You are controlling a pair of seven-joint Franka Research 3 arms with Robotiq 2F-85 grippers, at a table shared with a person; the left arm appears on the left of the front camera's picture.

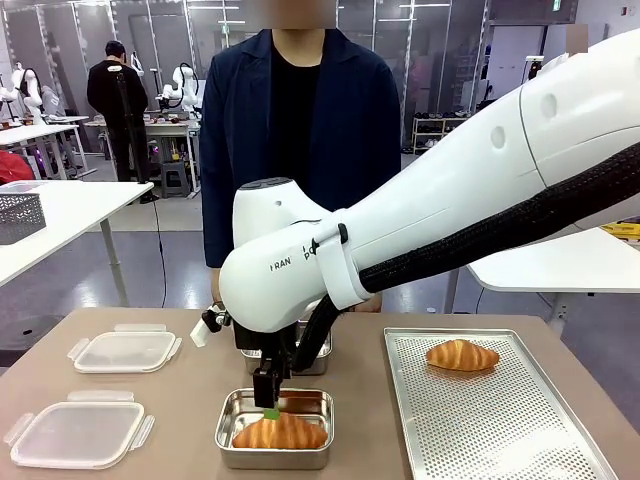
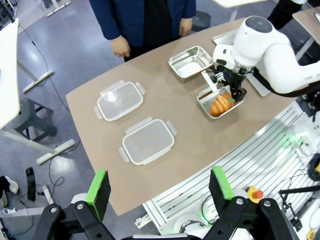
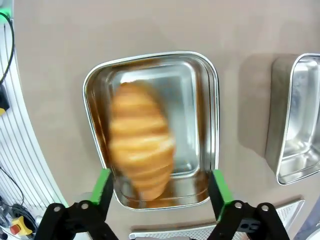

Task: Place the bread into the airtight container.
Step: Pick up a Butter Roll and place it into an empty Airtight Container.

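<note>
Right gripper (image 1: 272,405) is hovering just above the near rectangular stainless-steel container (image 1: 223,440) with its jaws standing wide apart and gripping nothing. In the right wrist view its green pads (image 3: 102,186) are straddling the container's short end and are not touching the bread. Golden croissant (image 1: 283,433) is lying inside that container, lengthwise on the bottom; it is looking blurred in the right wrist view.

Left gripper (image 2: 160,189) is hanging high over the near table edge, fingers spread wide and empty.

Second, empty steel container (image 2: 190,62) is sitting just behind the first, partly hidden by the right arm in the front view. Perforated metal tray (image 1: 500,440) is lying on the robot's right side, carrying another croissant (image 1: 461,355) near its far end. Two clear plastic lids (image 1: 125,350) (image 1: 77,433) are resting on the robot's left side of the brown table (image 1: 190,400). Person in a dark blue jacket (image 1: 230,150) is standing at the far edge.
</note>
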